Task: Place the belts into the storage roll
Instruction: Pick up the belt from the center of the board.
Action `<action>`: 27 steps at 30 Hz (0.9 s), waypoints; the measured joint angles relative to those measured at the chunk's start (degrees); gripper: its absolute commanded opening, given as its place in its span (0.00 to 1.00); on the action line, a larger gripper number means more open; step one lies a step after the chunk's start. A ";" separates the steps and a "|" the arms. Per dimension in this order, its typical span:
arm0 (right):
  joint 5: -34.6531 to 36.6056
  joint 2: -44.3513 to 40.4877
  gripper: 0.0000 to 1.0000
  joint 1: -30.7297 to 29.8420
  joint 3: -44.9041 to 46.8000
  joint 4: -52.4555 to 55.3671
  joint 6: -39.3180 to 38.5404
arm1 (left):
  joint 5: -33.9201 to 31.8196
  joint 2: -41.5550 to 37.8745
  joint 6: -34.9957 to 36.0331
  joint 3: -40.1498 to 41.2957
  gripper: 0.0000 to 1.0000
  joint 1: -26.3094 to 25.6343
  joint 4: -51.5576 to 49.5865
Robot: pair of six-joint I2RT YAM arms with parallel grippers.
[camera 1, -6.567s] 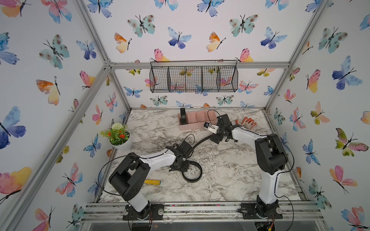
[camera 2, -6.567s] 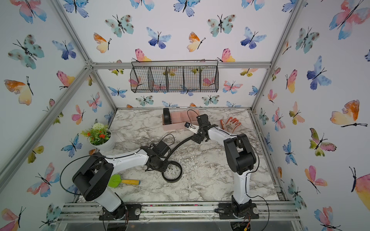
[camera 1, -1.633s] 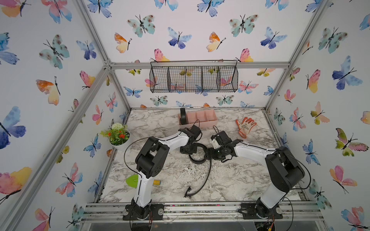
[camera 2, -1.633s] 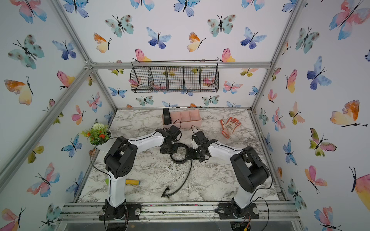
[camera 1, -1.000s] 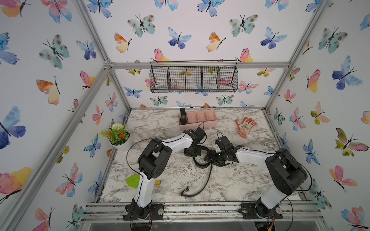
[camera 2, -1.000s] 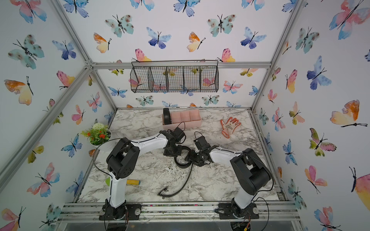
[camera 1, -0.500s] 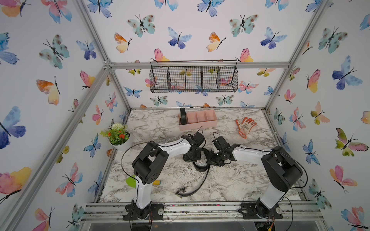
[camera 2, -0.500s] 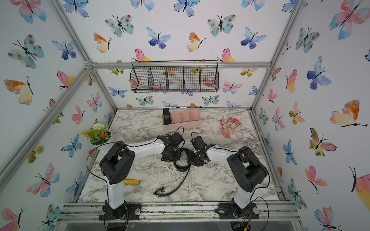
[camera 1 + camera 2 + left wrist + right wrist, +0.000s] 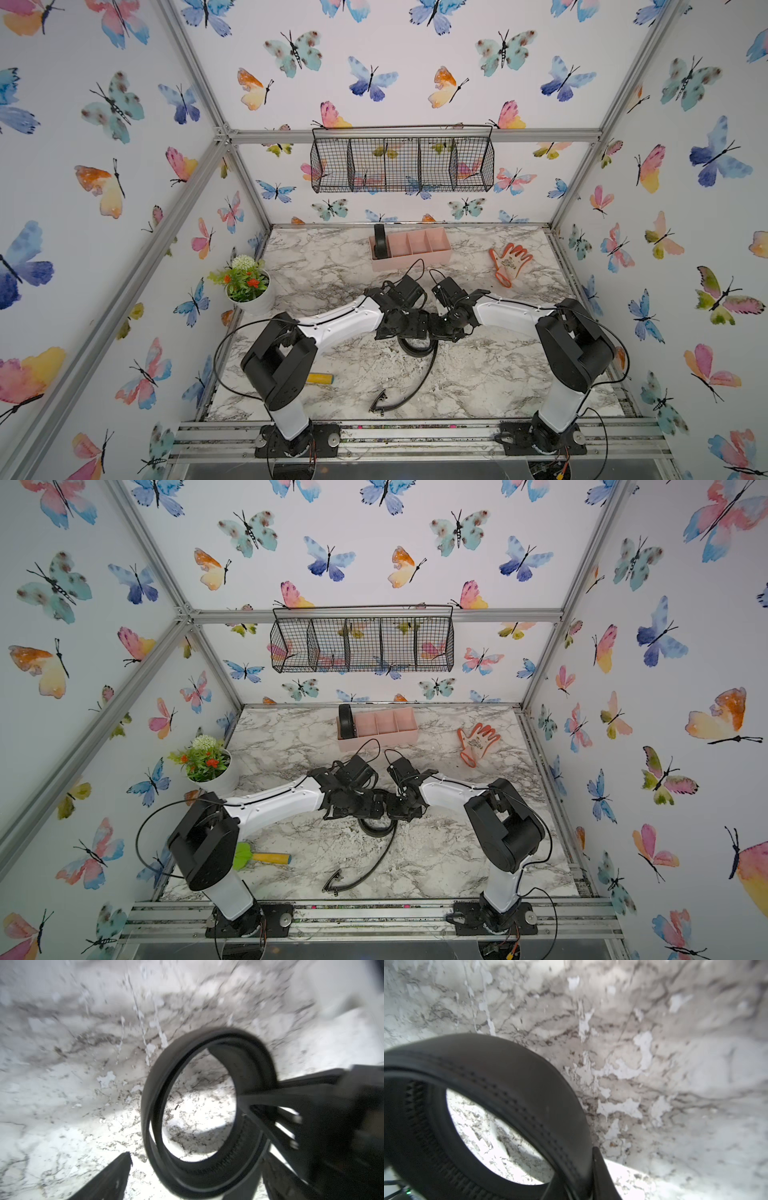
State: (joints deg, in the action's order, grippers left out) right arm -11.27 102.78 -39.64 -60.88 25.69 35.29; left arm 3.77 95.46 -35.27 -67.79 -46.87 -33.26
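Note:
A black belt [image 9: 417, 348] lies partly coiled at mid-table in both top views, and its tail curves toward the front edge, ending in the buckle [image 9: 380, 406]. My right gripper [image 9: 580, 1175] is shut on the coil's wall [image 9: 517, 1093]; one of its fingers [image 9: 268, 1096] reaches inside the loop. My left gripper [image 9: 197, 1167] is open, its fingers [image 9: 110, 1176] wide on either side of the coil [image 9: 158, 1088]. A second rolled belt [image 9: 380, 246] stands in the end compartment of the pink storage roll [image 9: 411, 262] at the back.
An orange glove [image 9: 509, 262] lies right of the tray. At the left edge stands a potted plant [image 9: 246, 285]. A yellow-handled green tool [image 9: 261, 857] lies near the left arm's base. A black wire basket [image 9: 401, 164] hangs on the back wall.
My left gripper has opened and let go of the coil. My right gripper has closed on the coil's wall. The belt's tail has shifted a little along the front.

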 measured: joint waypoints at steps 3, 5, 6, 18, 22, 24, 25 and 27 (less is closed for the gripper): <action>1.70 0.96 0.04 0.04 -2.38 2.23 -4.87 | -0.09 -5.44 2.49 0.13 0.98 1.36 -0.17; 2.60 1.42 0.04 0.04 -3.45 2.84 -8.94 | 0.13 -8.92 5.22 1.03 0.98 3.19 -0.22; 3.04 1.60 0.04 0.07 -3.82 3.06 -10.78 | 0.26 -10.27 6.67 1.60 0.98 4.22 -0.37; 2.64 3.23 0.04 0.13 -9.11 6.78 -39.08 | 1.51 -23.74 35.52 16.83 0.98 6.80 4.00; 2.19 2.21 0.04 0.17 -9.11 7.37 -45.22 | 4.35 -23.37 41.77 17.49 0.98 7.08 8.07; 2.19 1.75 0.04 0.17 -9.11 7.45 -47.04 | 5.99 -19.85 44.33 15.74 0.97 7.17 8.72; 2.19 1.46 0.04 0.17 -9.11 7.54 -47.69 | 6.99 -17.09 45.40 14.25 0.95 7.21 8.92; 2.23 1.07 0.04 0.17 -9.11 7.54 -48.57 | 8.39 -12.09 46.75 12.31 0.94 7.23 9.84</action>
State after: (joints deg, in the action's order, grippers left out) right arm -9.04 103.85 -39.46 -70.00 33.23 -13.28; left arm 12.16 83.37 11.49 -55.48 -39.64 -23.42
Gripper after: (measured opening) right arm 0.162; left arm 0.956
